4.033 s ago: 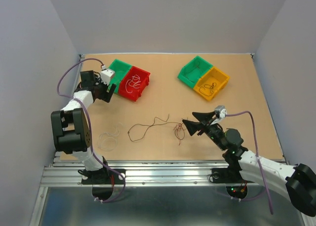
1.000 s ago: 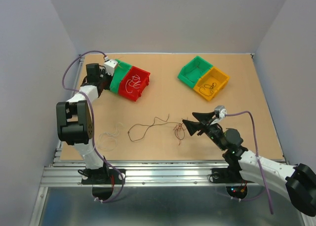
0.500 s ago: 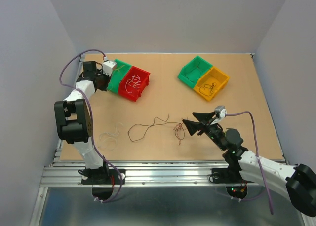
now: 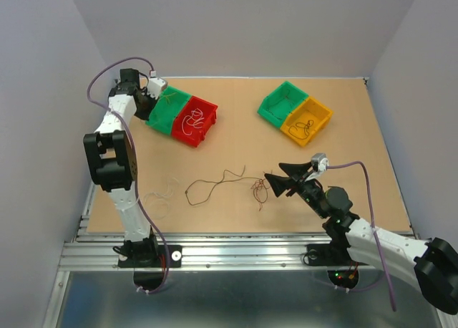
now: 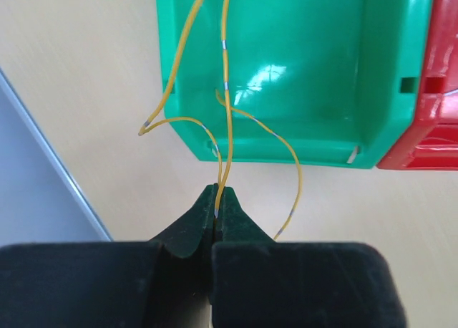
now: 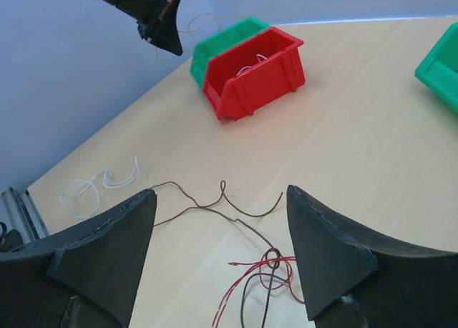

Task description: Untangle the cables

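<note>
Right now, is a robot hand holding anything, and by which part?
The left arm's fingers pinch a thin yellow wire partway along its length, beside the green bin. The right arm's fingers are open, holding nothing.

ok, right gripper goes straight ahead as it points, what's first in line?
Likely the red-and-brown wire tangle on the table, just ahead of the open right gripper; height is unclear, so it could pass over.

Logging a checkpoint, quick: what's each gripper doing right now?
Left gripper: closed on a yellow wire.
Right gripper: open, holding nothing.
</note>
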Controlling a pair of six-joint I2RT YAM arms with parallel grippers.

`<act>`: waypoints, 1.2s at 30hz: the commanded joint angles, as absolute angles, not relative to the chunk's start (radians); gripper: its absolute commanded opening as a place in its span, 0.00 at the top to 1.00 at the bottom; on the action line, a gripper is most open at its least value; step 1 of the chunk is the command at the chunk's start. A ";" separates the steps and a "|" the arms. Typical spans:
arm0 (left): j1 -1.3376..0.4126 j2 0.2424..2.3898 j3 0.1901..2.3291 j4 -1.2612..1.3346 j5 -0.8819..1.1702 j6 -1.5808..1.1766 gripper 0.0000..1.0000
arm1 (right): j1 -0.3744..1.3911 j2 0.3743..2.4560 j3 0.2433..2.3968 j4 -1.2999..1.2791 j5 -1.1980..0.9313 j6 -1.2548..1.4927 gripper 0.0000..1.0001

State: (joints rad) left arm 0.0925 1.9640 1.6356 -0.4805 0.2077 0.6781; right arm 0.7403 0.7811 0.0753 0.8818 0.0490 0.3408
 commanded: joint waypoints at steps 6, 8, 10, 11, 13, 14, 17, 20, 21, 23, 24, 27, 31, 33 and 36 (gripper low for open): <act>0.046 2.121 1.930 -0.744 0.040 0.732 1.00 | 0.744 0.776 0.049 0.905 0.067 0.345 0.22; 0.032 2.147 1.954 -0.753 0.009 0.736 1.00 | 0.744 0.775 0.048 0.904 0.069 0.347 0.22; 0.011 2.164 1.976 -0.756 -0.052 0.735 1.00 | 0.745 0.776 0.046 0.904 0.067 0.347 0.22; 0.003 2.183 2.002 -0.762 -0.075 0.730 1.00 | 0.744 0.775 0.046 0.905 0.067 0.347 0.22; 0.003 2.209 2.043 -0.781 -0.081 0.719 1.00 | 0.745 0.775 0.041 0.904 0.069 0.345 0.22; -0.027 2.213 2.051 -0.782 -0.084 0.716 1.00 | 0.744 0.775 0.041 0.904 0.071 0.348 0.22; -0.052 2.221 2.054 -0.755 -0.112 0.701 1.00 | 0.744 0.765 0.035 0.904 0.072 0.344 0.22; -0.070 2.249 2.074 -0.732 -0.133 0.686 1.00 | 0.744 0.753 0.031 0.904 0.075 0.342 0.22; -0.074 2.262 2.086 -0.732 -0.130 0.681 1.00 | 0.744 0.747 0.026 0.904 0.077 0.342 0.22; -0.084 2.299 2.121 -0.733 -0.120 0.669 1.00 | 0.744 0.744 0.025 0.904 0.077 0.344 0.22; -0.086 2.309 2.129 -0.727 -0.117 0.666 1.00 | 0.744 0.742 0.026 0.904 0.074 0.344 0.22; -0.090 2.344 2.143 -0.697 -0.092 0.661 1.00 | 0.744 0.741 0.025 0.904 0.075 0.347 0.22; -0.089 2.349 2.082 -0.606 -0.043 0.641 1.00 | 0.744 0.742 0.023 0.904 0.075 0.347 0.22; -0.089 2.333 2.005 -0.523 -0.026 0.637 1.00 | 0.744 0.744 0.023 0.904 0.075 0.347 0.22; -0.089 2.330 1.967 -0.479 -0.005 0.624 1.00 | 0.744 0.744 0.023 0.904 0.074 0.348 0.22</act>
State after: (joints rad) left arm -0.0914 2.3589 2.0167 -0.5774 -0.0498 0.6544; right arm 0.7403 0.7521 0.0662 0.8787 0.0608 0.3420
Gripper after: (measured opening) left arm 0.058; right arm 0.784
